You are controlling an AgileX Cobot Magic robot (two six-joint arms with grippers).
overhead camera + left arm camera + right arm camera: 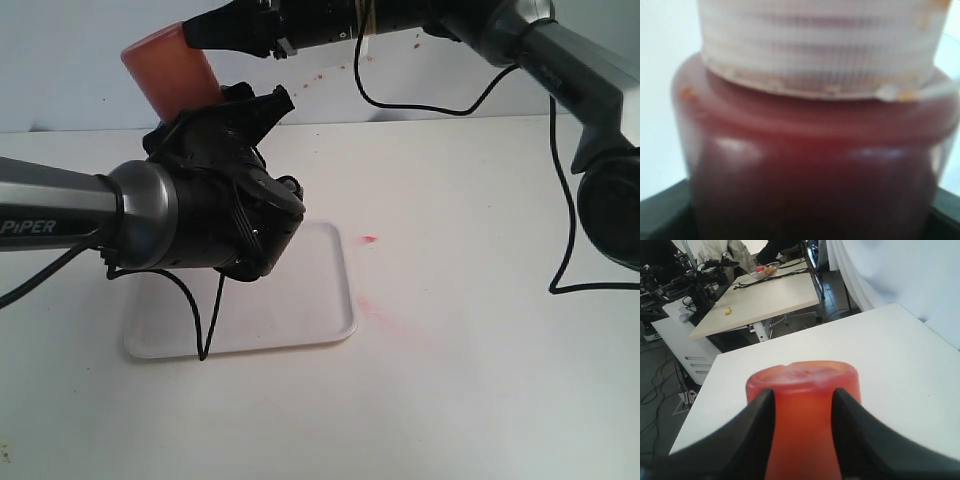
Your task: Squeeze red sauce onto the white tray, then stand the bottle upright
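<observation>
From the left of the exterior view, the left gripper (pixel 228 112) comes in at nine o'clock and is clamped around the bottle (pixel 170 68). The bottle is held in the air above the far, eleven o'clock corner of the white tray (pixel 318 300). It is tilted, with its flat base pointing to eleven o'clock and its nozzle end hidden behind the gripper.

In the left wrist view we see the bottle's shoulder very close. The dark red sauce (pixel 810 195) lies against it, just beside a ribbed cap (pixel 815 45) that looks pale here. What shows of the tray carries no sauce, though the arm covers much of it.

Further right, the right gripper (pixel 200 36) reaches across from one o'clock to the base end. In its own view its fingers (pixel 757 435) lie against both sides of the bottle, narrowed onto the wall. At three o'clock of the tray a red smear (pixel 369 240) marks the table (pixel 480 390).

We judge the bottle to be soft-walled and springy. It looks light at the base and heavier towards the nozzle, where the sauce has pooled, and its smooth plastic may be greasy. We would squeeze across the middle of the body. For standing it up we would hold it low on the body, not by the cap.
</observation>
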